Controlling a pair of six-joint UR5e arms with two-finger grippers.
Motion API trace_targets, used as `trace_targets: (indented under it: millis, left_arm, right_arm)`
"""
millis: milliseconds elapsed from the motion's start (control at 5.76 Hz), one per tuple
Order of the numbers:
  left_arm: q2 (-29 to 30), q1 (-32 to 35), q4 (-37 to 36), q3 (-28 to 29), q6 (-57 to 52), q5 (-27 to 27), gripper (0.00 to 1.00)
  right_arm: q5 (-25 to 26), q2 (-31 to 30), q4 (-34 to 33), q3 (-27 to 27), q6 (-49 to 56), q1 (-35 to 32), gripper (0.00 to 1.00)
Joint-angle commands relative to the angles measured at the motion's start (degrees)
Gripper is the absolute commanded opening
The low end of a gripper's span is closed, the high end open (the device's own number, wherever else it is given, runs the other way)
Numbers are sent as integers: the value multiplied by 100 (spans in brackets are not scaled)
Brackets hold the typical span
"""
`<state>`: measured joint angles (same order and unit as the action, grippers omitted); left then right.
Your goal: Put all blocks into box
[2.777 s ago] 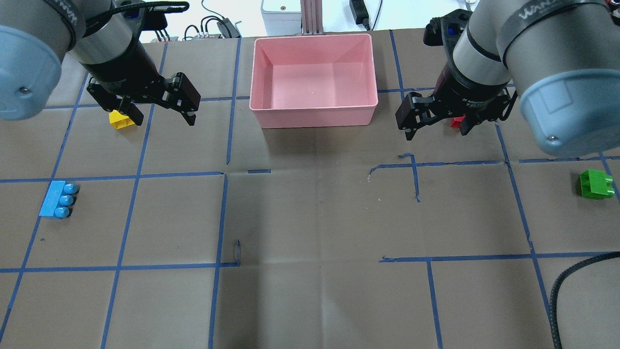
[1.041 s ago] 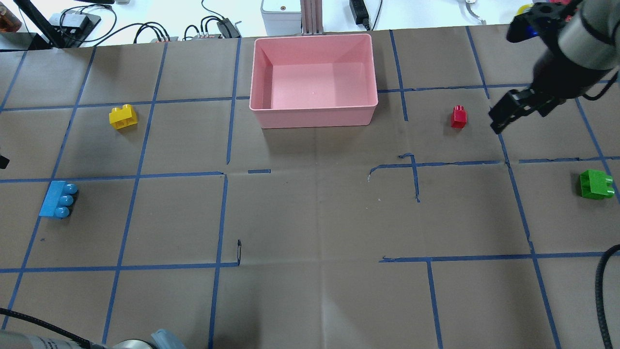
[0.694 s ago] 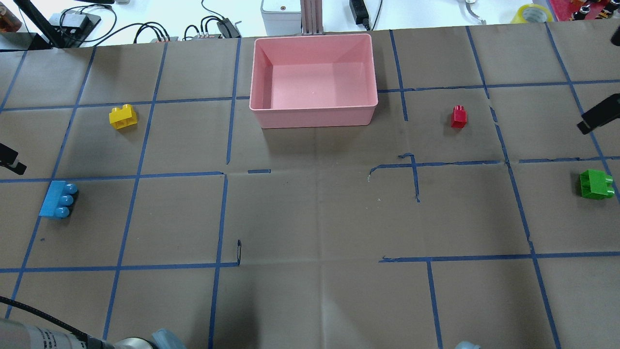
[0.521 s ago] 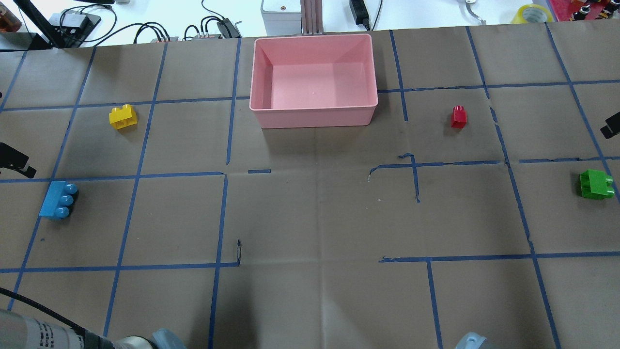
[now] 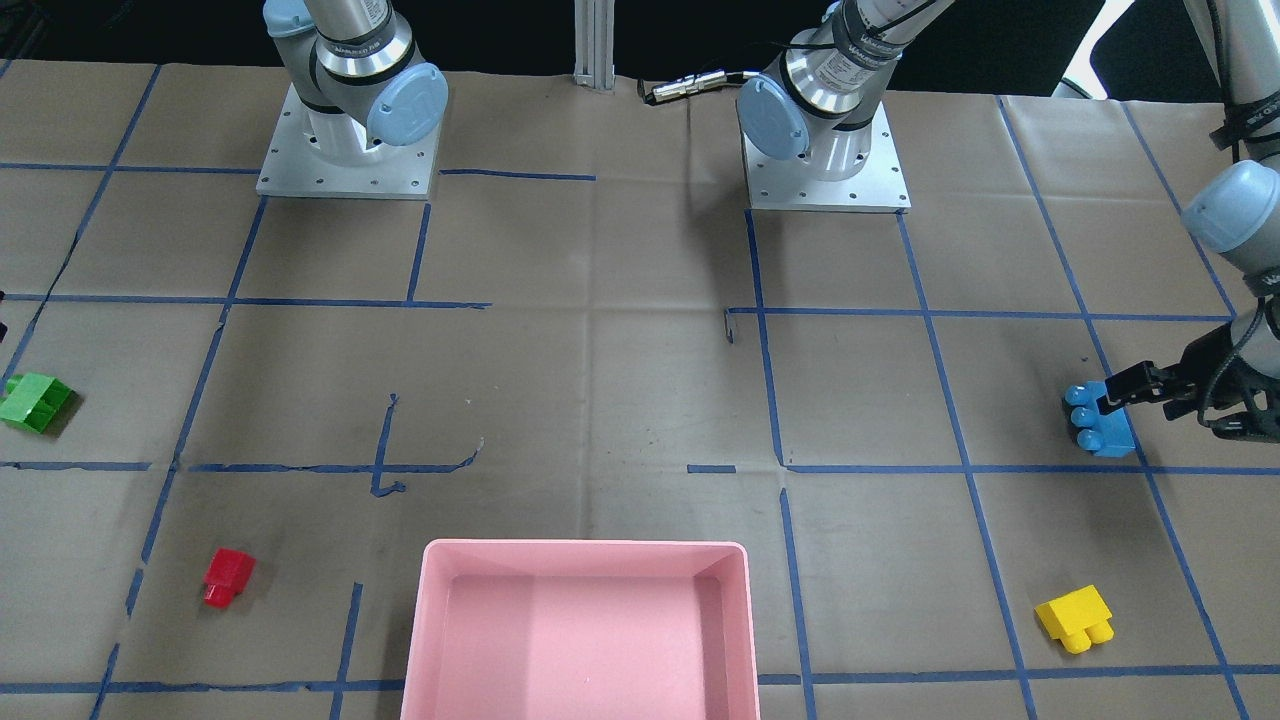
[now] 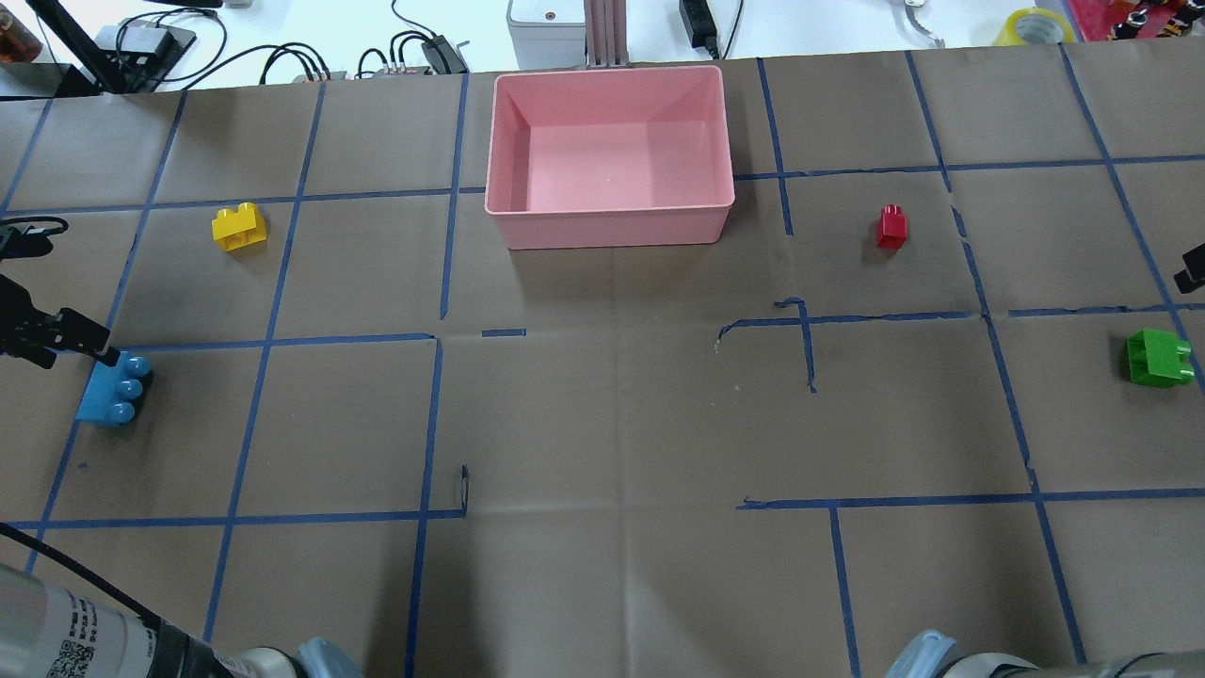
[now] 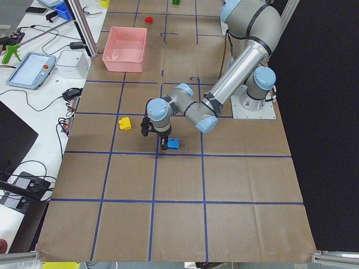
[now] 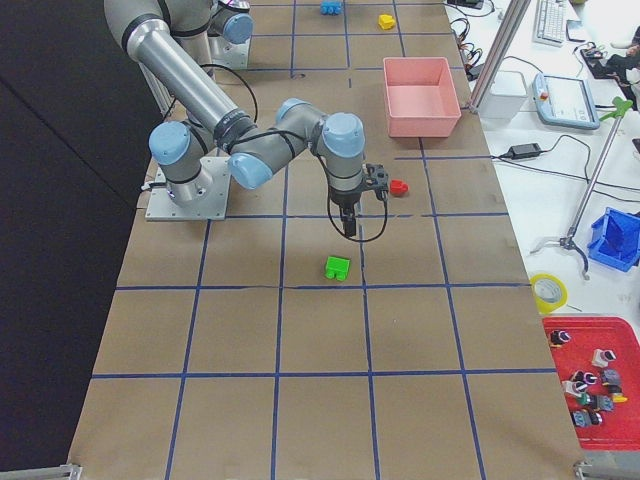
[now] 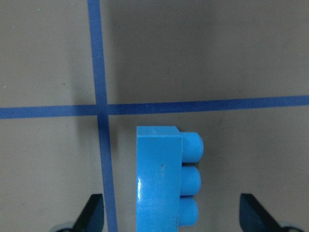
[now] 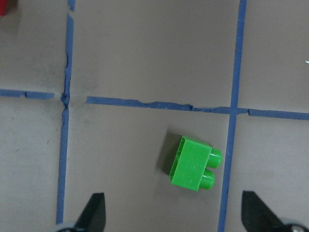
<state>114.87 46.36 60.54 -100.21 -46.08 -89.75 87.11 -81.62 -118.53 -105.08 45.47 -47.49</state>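
The pink box (image 6: 610,224) stands empty at the table's far middle. The light-blue brick (image 6: 113,391) lies on its side at the left. My left gripper (image 9: 174,215) is open and hangs over it, a finger (image 5: 1130,384) on each side, not touching. The green brick (image 6: 1158,358) lies at the right edge. My right gripper (image 10: 174,215) is open and empty above the table beside it. The yellow brick (image 6: 238,227) lies left of the box. The red brick (image 6: 891,227) lies right of it.
Blue tape lines grid the brown paper table. The two arm bases (image 5: 345,150) stand on the robot's side. Cables (image 6: 414,47), a grey device (image 6: 546,24) and a tape roll (image 6: 1034,25) sit beyond the far edge.
Both arms have left the yellow and red bricks and swung outward. The left gripper has come in over the light-blue brick. The right gripper has moved toward the green one. No brick has moved.
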Motion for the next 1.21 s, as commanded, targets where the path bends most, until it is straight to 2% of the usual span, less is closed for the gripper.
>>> trace_targets:
  millis: [0,174,347,521,868,1041]
  left_arm:
    - [394,153,-654,-138,-23,10,98]
    - [413,180,-875,-209,-24,1,98]
    - [396,180,-886,-235,-32,-7,98]
    - [326,180,-877,-236,-50,-42,98]
    - [264,154,-868,-315,-94,-78,98]
    - [264,154,-860,-323,-94,-78,97]
  right_arm:
    - [7,399,-722,-362,-389,299,91]
    - [-10,523,-759,-486,-390,450,92]
    - [-262,663,-855,-496,-381,460,97]
    - [-474,813,-1239,-540,-373,460,96]
    - [-476,1059,-2039,-750,-364,512,94]
    - [-476,1104,-2077,-821,-364,565,94]
